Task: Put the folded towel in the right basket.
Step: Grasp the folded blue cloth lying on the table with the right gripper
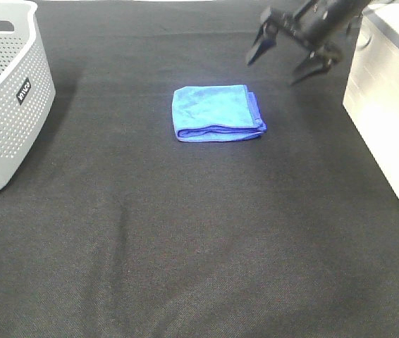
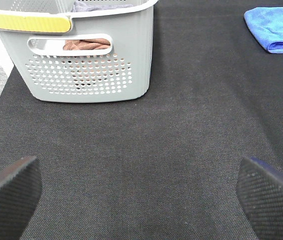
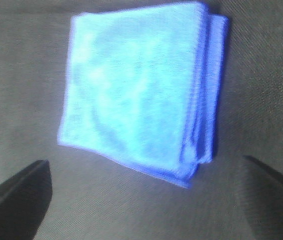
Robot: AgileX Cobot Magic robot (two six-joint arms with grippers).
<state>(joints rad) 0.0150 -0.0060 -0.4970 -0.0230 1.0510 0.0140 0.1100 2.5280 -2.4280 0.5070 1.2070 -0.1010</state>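
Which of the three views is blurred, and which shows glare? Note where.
Right wrist view: the towel is soft and blurred. Exterior high view: glare washes the right basket nearly white. Left wrist view: sharp on the left basket.

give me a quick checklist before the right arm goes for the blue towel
1. Right gripper open: ok, fingers spread wide.
2. Towel folded, flat on the table: ok.
3. Right gripper at the towel: not ok, apart from it, nearer the right basket.
4. Room in the right basket: cannot tell, inside hidden.
5. Left gripper clear of the towel: ok, open, facing the left basket.
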